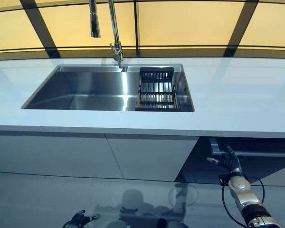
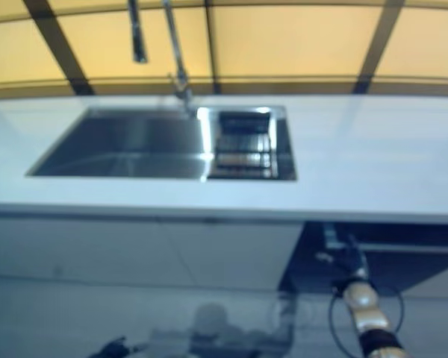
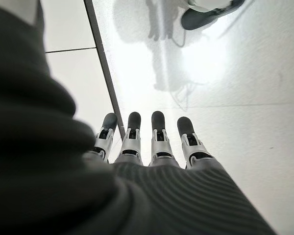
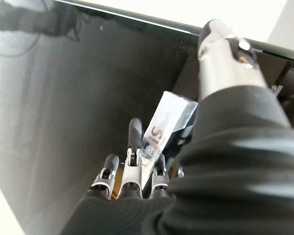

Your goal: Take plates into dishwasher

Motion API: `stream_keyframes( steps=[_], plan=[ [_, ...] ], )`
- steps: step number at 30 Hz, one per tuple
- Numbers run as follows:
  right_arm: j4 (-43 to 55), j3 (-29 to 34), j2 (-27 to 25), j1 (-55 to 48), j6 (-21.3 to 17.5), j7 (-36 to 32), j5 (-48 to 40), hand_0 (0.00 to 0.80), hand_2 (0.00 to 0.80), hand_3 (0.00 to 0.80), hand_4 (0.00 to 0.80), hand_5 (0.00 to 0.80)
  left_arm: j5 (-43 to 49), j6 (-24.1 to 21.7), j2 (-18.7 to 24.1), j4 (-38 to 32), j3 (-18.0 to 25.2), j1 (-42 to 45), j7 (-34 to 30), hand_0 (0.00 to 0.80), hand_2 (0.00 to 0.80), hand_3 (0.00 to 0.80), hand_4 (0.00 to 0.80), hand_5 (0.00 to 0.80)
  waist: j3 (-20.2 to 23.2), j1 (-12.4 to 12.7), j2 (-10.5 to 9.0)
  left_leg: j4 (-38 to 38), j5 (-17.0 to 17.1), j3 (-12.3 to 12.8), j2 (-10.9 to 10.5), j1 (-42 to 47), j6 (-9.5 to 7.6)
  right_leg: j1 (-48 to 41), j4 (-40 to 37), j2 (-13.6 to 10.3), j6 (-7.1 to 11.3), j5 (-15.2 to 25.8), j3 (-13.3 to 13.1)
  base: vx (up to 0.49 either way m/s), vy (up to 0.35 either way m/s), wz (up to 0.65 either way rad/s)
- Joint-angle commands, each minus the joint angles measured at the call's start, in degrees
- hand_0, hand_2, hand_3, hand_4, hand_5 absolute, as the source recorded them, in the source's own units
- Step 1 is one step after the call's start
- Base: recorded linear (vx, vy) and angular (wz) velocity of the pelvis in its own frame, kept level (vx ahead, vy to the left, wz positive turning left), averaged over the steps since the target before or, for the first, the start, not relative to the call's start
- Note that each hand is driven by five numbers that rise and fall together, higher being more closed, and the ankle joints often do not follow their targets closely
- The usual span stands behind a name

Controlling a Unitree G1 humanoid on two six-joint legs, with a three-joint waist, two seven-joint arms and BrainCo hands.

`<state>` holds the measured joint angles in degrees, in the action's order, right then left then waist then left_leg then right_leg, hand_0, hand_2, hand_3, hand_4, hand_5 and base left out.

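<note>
Both hands low, right hand (image 1: 229,163) at dishwasher door (image 1: 256,164), left hand (image 3: 152,147) fingers straight.

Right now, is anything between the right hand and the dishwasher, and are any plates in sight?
Nothing visible stands between them: the right hand is already at the dishwasher under the counter. No plates show; the sink holds only a black rack.

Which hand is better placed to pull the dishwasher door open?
Right. The right hand is already up at the dishwasher door under the countertop, fingers at its handle. The left hand hangs low over the floor, away from the door, fingers straight.
</note>
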<state>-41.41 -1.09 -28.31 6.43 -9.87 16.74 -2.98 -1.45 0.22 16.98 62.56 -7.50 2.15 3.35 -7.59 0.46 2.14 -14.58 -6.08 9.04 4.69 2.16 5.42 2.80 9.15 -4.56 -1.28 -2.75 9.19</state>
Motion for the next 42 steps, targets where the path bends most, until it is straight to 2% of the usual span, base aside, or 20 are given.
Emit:
stream_keyframes(
  steps=[1, 3, 5, 6, 7, 10, 12, 14, 18, 20, 24, 25, 27, 28, 29, 30, 32, 37, 40, 42],
  plan=[
    [0.4, -0.6, 2.7, -6.2, -0.1, 2.1, -3.1, 0.0, 0.0, 0.0, 0.0, 0.0, -1.3, -2.3, -0.2, 1.2, 2.5, 1.3, 0.3, 0.0, 0.0, 0.0, 0.0, 0.0, 0.9, -1.4, -0.31, -5.0, 0.3, -0.6, -2.0, 5.2, -4.24, -4.7, -14.1, 3.6, 1.2, 1.6, 0.7, -0.368, 0.663, -0.13],
    [2.4, 0.2, 2.9, -6.8, -1.6, 3.1, -3.5, 0.0, 0.0, 0.0, 0.0, 0.0, -0.9, -3.2, -0.1, 1.1, 1.9, 1.2, 0.2, 0.0, 0.0, 0.0, 0.0, 0.0, 0.8, -2.4, 0.1, -0.2, -3.6, 0.9, -3.0, 6.8, -6.29, -2.0, -14.1, 2.1, 3.71, 4.6, 0.3, -0.428, 0.697, -0.05],
    [4.2, 0.7, 3.4, -7.3, -1.7, 3.5, -5.3, 0.0, 0.0, 0.0, 0.0, 0.0, 0.2, -3.3, 0.7, 0.5, 0.7, -0.4, -0.3, 0.0, 0.0, 0.0, 0.0, 0.0, -0.7, -3.5, -0.26, 4.0, -10.3, 3.8, -4.4, 8.0, -9.36, 0.1, -14.1, -0.7, 6.81, 8.9, 1.7, -0.475, 0.736, -0.01],
    [4.3, 0.8, 3.5, -7.4, -2.3, 3.5, -5.1, 0.0, 0.0, 0.0, 0.0, 0.0, 0.5, -3.4, 0.9, 0.5, 0.4, -0.8, -0.5, 0.0, 0.0, 0.0, 0.0, 0.0, -1.0, -3.7, -0.33, 4.6, -10.6, 4.2, -4.6, 8.2, -9.64, 0.3, -14.1, -1.2, 7.21, 9.6, 2.1, -0.537, 0.841, 0.09],
    [7.2, 1.4, 3.6, -8.3, -2.0, 3.9, -5.3, 0.0, 0.0, 0.0, 0.0, 0.0, 0.6, -3.6, 1.5, 0.5, -0.4, -1.8, -0.7, 0.0, 0.0, 0.0, 0.0, 0.0, -2.1, -4.4, -0.7, 6.4, -10.5, 4.6, -5.8, 8.0, -10.65, 1.5, -14.1, -3.1, 8.6, 12.5, 2.4, -0.472, 0.716, 0.21],
    [11.0, 2.8, 3.6, -9.4, -3.3, 4.8, -4.6, 0.0, 0.0, 0.0, 0.0, 0.0, 0.3, -3.7, 2.2, 0.4, -1.3, -2.7, -0.7, 0.0, 0.0, 0.0, 0.0, 0.0, -3.2, -4.7, -1.31, 7.1, -10.1, 4.8, -6.8, 7.0, -11.64, 3.2, -14.1, -4.4, 9.03, 13.6, 1.7, -0.406, 0.572, 0.15],
    [15.1, 5.6, 4.5, -10.9, -5.6, 6.6, -5.5, 0.0, 0.0, 0.0, 0.0, 0.0, 1.0, -2.1, 3.3, 1.0, -1.3, -3.8, -0.2, 0.0, 0.0, 0.0, 0.0, 0.0, -5.0, -5.3, -1.52, 9.9, -7.6, 5.7, -7.2, 6.2, -11.85, 5.6, -14.1, -5.3, 10.6, 14.9, 3.2, -0.456, 0.657, -0.22],
    [15.0, 5.9, 5.2, -10.9, -5.1, 5.3, -6.2, 0.0, 0.0, 0.0, 0.0, 0.0, -0.2, -1.1, 3.6, 0.9, -0.9, -3.5, 0.0, 0.0, 0.0, 0.0, 0.0, 0.0, -5.7, -5.4, -1.17, 12.2, -6.3, 6.8, -7.0, 7.1, -12.02, 5.4, -12.3, -5.7, 11.43, 17.1, 5.0, -0.23, 0.416, -0.28],
    [15.6, 5.8, 6.1, -11.8, -4.3, 6.1, -5.2, 0.0, 0.0, 0.0, 0.0, 0.0, -0.2, -0.2, 4.4, 1.5, -0.5, -3.0, -0.8, 0.0, 0.0, 0.0, 0.0, 0.0, -5.5, -6.7, -0.65, 16.1, -4.2, 6.8, -6.7, 8.4, -12.74, 5.3, -4.2, -5.6, 11.15, 16.2, 3.0, -0.104, 0.226, -0.29],
    [14.9, 5.8, 6.7, -12.9, -4.3, 7.4, -5.7, 0.0, 0.0, 0.0, 0.0, 0.0, -0.4, 0.2, 4.8, 2.3, -0.1, -3.1, -1.3, 0.0, 0.0, 0.0, 0.0, 0.0, -4.7, -7.2, -0.82, 17.1, -3.7, 6.8, -6.8, 8.4, -13.21, 5.0, -1.4, -5.4, 9.72, 14.9, 1.4, -0.078, 0.161, -0.07],
    [9.2, 4.7, 7.3, -14.0, 0.5, 5.8, -5.9, 0.0, 0.0, 0.0, 0.0, 0.0, -0.6, 1.2, 4.2, 3.4, -0.9, -2.9, -0.7, 0.0, 0.0, 0.0, 0.0, 0.0, -2.7, -8.0, -1.34, 19.6, -3.3, 4.8, -6.8, 9.0, -13.28, 1.3, 1.2, -3.6, 8.26, 10.6, -0.6, 0.005, 0.021, 0.04],
    [7.4, 4.3, 7.3, -13.8, 0.4, 5.4, -6.0, 0.0, 0.0, 0.0, 0.0, 0.0, -0.9, 1.1, 4.1, 3.5, -1.3, -2.9, -0.4, 0.0, 0.0, 0.0, 0.0, 0.0, -2.4, -7.8, -1.51, 19.6, -3.5, 4.7, -6.8, 8.9, -13.34, 0.8, 1.5, -3.3, 8.15, 10.1, -0.8, 0.018, -0.059, 0.1],
    [1.8, 2.9, 7.3, -13.3, 3.1, 2.4, -5.6, 0.0, 0.0, 0.0, 0.0, 0.0, -0.8, 1.2, 3.9, 3.3, -1.8, -2.8, -0.2, 0.0, 0.0, 0.0, 0.0, 0.0, -1.4, -7.4, -2.12, 19.6, -4.1, 3.8, -6.9, 8.5, -13.26, -1.4, 1.1, -2.5, 8.07, 8.0, -0.6, 0.013, -0.101, 0.12],
    [-0.5, 2.7, 7.4, -13.0, 2.6, 1.3, -5.9, 0.0, 0.0, 0.0, 0.0, 0.0, -0.6, 1.1, 4.0, 3.4, -1.9, -2.8, -0.3, 0.0, 0.0, 0.0, 0.0, 0.0, -1.0, -7.0, -2.27, 19.6, -4.2, 3.7, -6.9, 8.2, -13.21, -2.1, 0.5, -2.0, 7.99, 7.5, -0.6, 0.005, -0.146, 0.16],
    [-3.1, 1.8, 7.6, -12.7, 5.1, -2.0, -5.7, 0.0, 0.0, 0.0, 0.0, 0.0, -0.4, 1.2, 3.9, 3.4, -2.1, -2.9, -0.5, 0.0, 0.0, 0.0, 0.0, 0.0, -0.6, -6.7, -2.56, 19.6, -4.1, 3.3, -6.9, 8.0, -13.1, -3.4, -0.5, -1.4, 7.84, 6.1, -0.4, -0.004, -0.126, 0.18],
    [-4.8, 1.4, 7.6, -12.5, 4.9, -2.9, -5.3, 0.0, 0.0, 0.0, 0.0, 0.0, -0.3, 1.1, 4.0, 3.4, -2.1, -2.8, -0.6, 0.0, 0.0, 0.0, 0.0, 0.0, -0.4, -6.4, -2.65, 19.6, -4.1, 3.3, -6.8, 7.9, -13.0, -3.7, -0.9, -1.0, 7.76, 5.5, -0.4, -0.021, -0.166, 0.11],
    [-12.1, -1.1, 8.1, -11.5, 7.2, -9.6, -3.1, 0.0, 0.0, 0.0, 0.0, 0.0, -0.2, 0.5, 4.3, 3.8, -2.1, -3.0, -1.5, 0.0, 0.0, 0.0, 0.0, 0.0, 0.3, -5.4, -3.19, 19.6, -3.8, 2.7, -6.7, 7.4, -12.68, -5.2, -2.3, 0.2, 7.62, 3.1, -0.2, -0.039, -0.206, 0.03],
    [-23.6, -5.9, 9.4, -9.2, 11.1, -19.7, -0.8, 0.0, 0.0, 0.0, 0.0, 0.0, 1.0, 0.8, 4.7, 4.8, -2.6, -3.4, -5.0, 0.0, 0.0, 0.0, 0.0, 0.0, 1.3, -3.1, -4.02, 19.6, -2.7, 1.2, -6.3, 6.5, -11.91, -6.4, -2.2, 1.9, 6.91, -1.1, 0.8, -0.086, -0.299, 0.06],
    [-27.1, -7.6, 10.2, -7.3, 12.3, -21.0, -2.1, 0.0, 0.0, 0.0, 0.0, 0.0, 2.4, 0.7, 4.7, 5.9, -3.1, -3.9, -6.4, 0.0, 0.0, 0.0, 0.0, 0.0, 1.9, -1.7, -4.28, 19.6, -1.8, 1.0, -5.7, 5.8, -10.76, -8.4, -5.3, 2.7, 5.2, -3.7, 2.3, -0.139, -0.42, 0.17],
    [-27.6, -7.9, 10.5, -6.8, 12.6, -20.9, -2.6, 0.0, 0.0, 0.0, 0.0, 0.0, 2.7, 0.4, 4.1, 6.5, -3.2, -4.1, -6.3, 0.0, 0.0, 0.0, 0.0, 0.0, 2.1, -1.5, -4.31, 19.6, -1.1, 0.6, -5.5, 5.7, -9.97, -9.1, -7.2, 3.4, 4.32, -3.9, 2.1, -0.13, -0.376, 0.08]
  ],
)
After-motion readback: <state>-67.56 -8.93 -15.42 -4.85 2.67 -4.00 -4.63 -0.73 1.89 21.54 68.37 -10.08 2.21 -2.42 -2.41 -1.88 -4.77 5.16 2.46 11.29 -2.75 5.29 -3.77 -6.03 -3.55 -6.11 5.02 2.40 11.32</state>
